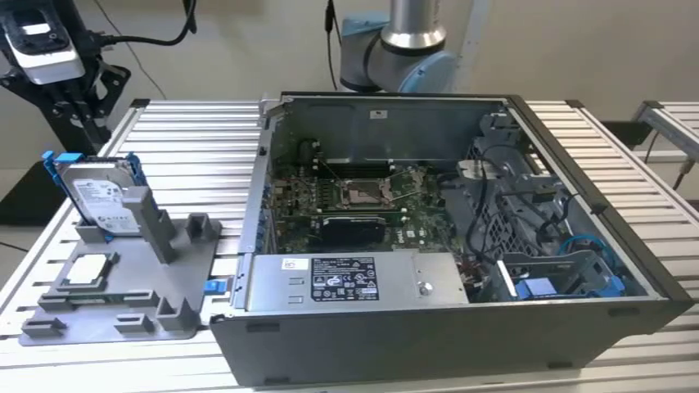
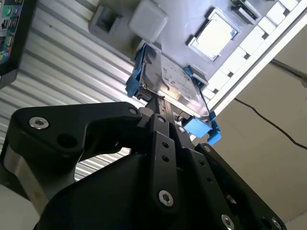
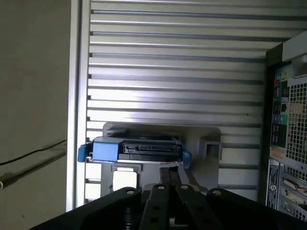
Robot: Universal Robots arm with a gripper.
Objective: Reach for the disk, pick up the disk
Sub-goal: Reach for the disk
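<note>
Blue-framed: logged disk point(image 1: 104, 196) upright in grey holder point(image 1: 180, 246); found gripper point(image 2: 157, 104) just above it, jaws together, empty.

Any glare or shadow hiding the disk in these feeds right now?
Second wrist view: glare washes the disk label, with the end effector a dark foreground mass. First wrist view: disk edge shaded yet distinct. Exterior view: even light, disk clear.

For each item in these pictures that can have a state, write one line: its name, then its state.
disk: standing upright in the grey holder, not gripped
gripper: above the disk, apart from it
processor chip: lying flat on the grey holder
computer case: open, its inside exposed
</note>
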